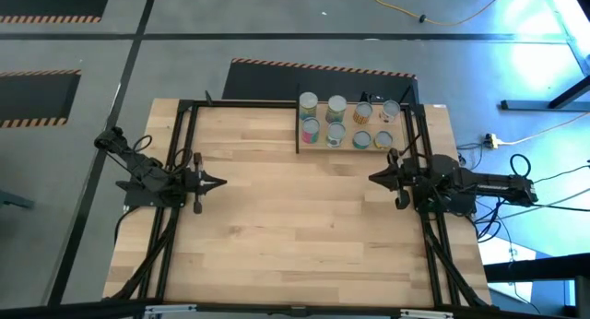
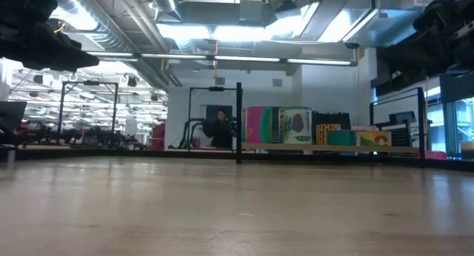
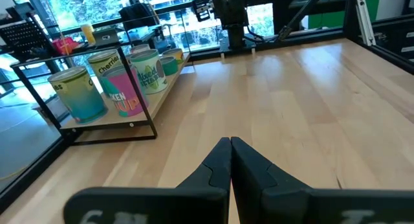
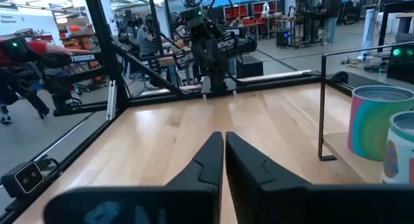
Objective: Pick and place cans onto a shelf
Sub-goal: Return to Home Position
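High view puts the left gripper [image 1: 219,182] at centre left, fingers pressed together and holding nothing. The right gripper [image 1: 373,178] at centre right is likewise closed and empty, and the two point toward each other across the table [image 1: 295,227]. Eight cans [image 1: 336,105] stand in two rows on the shelf [image 1: 346,150], upper centre-right.

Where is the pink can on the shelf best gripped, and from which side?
Probably grip the pink can by its round side wall, from the open table side. It stands upright at the end of the shelf's front row: another can is behind it, a third can beside it, and a black frame post closes that end.
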`<state>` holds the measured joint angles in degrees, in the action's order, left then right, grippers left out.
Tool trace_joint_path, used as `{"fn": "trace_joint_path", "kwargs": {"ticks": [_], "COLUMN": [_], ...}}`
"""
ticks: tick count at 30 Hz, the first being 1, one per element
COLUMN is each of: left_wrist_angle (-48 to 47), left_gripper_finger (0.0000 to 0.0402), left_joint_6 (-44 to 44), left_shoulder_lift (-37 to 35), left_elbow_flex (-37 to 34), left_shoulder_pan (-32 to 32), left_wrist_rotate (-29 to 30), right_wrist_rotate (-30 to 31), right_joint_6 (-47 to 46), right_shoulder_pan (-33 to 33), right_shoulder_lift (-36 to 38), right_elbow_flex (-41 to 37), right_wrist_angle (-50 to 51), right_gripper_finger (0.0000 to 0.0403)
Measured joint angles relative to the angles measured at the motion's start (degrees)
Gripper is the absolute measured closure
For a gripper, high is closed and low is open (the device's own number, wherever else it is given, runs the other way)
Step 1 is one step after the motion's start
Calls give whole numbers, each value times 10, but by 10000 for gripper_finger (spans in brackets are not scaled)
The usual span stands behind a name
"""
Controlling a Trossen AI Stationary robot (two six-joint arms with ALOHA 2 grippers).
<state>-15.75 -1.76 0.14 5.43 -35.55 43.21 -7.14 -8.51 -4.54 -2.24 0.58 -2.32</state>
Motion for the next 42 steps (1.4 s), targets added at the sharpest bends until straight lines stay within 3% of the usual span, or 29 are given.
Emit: {"fn": "trace_joint_path", "kwargs": {"ticks": [42], "left_wrist_angle": [1], "left_gripper_finger": [401], "left_joint_6": [0], "left_shoulder_lift": [2], "left_elbow_flex": [0], "left_shoulder_pan": [0], "left_wrist_rotate": [-9], "right_wrist_rotate": [0], "right_joint_6": [0], "right_shoulder_pan": [0], "right_shoulder_lift": [0], "right_elbow_flex": [-1], "right_wrist_angle": [0], "right_gripper_finger": [382]}}
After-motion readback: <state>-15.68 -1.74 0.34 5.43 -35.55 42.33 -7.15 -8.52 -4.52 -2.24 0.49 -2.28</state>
